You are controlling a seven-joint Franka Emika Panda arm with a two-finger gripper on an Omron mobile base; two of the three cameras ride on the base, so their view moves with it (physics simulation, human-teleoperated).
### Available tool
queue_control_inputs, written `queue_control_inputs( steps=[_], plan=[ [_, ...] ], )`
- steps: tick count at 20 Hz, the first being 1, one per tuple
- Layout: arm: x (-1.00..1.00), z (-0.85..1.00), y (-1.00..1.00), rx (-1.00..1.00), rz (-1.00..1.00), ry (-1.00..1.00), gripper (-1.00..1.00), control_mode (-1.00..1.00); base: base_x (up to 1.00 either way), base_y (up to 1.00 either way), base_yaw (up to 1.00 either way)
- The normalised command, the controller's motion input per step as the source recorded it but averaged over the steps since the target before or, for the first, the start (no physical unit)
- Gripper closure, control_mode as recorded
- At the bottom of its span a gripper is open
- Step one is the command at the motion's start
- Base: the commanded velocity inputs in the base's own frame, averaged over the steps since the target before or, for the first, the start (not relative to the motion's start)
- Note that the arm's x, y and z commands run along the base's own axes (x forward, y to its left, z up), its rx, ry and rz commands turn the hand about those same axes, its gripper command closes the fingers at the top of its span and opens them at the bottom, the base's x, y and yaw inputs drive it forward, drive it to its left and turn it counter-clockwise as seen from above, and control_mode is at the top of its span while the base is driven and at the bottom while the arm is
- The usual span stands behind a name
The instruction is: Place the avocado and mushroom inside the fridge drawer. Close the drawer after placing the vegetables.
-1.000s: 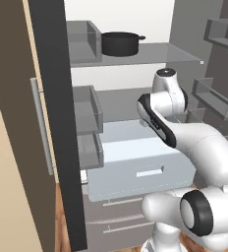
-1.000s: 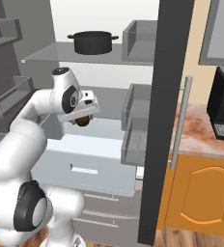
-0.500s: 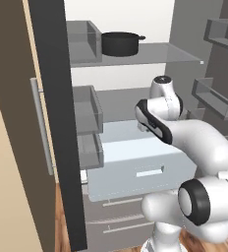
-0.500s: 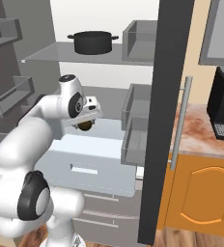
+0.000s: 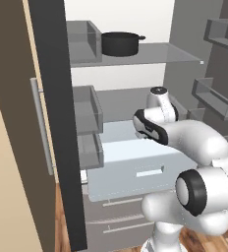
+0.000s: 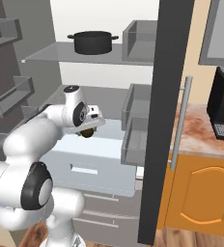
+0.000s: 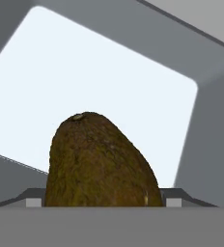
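Jaws clamped on the avocado (image 7: 100, 161), held above the open fridge drawer (image 6: 99, 157); a black pot (image 5: 120, 43) stands on the upper shelf (image 5: 157, 53).

drawer (image 5: 128, 162): pulled out, top open, free to enter from above
left side: door bins (image 5: 88, 128) crowd close
above: shelf (image 5: 135, 53) with pot (image 5: 120, 43)

1. Glossy white robot arm (image 5: 194, 138) built of rounded, bulbous segments.
2. Dark grey to black rings and round caps mark its joints (image 5: 190, 193).
3. Thick white column base (image 6: 61, 212).
4. Black band on the wrist (image 5: 148, 127).
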Motion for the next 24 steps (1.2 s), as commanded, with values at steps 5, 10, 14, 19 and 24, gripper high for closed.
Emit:
queue_control_inputs(
  steps=[5,10,14,19,24],
  plan=[
    [0.13,-0.39,0.00,0.00,0.00,0.05,1.00,-1.00,0.00,0.00,0.00],
    [0.02,-0.35,0.00,0.00,0.00,0.04,1.00,-1.00,0.00,0.00,0.00],
    [-0.21,-0.29,-0.03,0.00,0.01,0.00,1.00,-1.00,0.00,0.00,0.00],
    [-0.44,-0.14,-0.12,0.00,0.01,0.00,1.00,-1.00,0.00,0.00,0.00],
    [-0.60,-0.04,-0.17,0.00,0.00,0.03,1.00,-1.00,0.00,0.00,0.00]
  ],
)
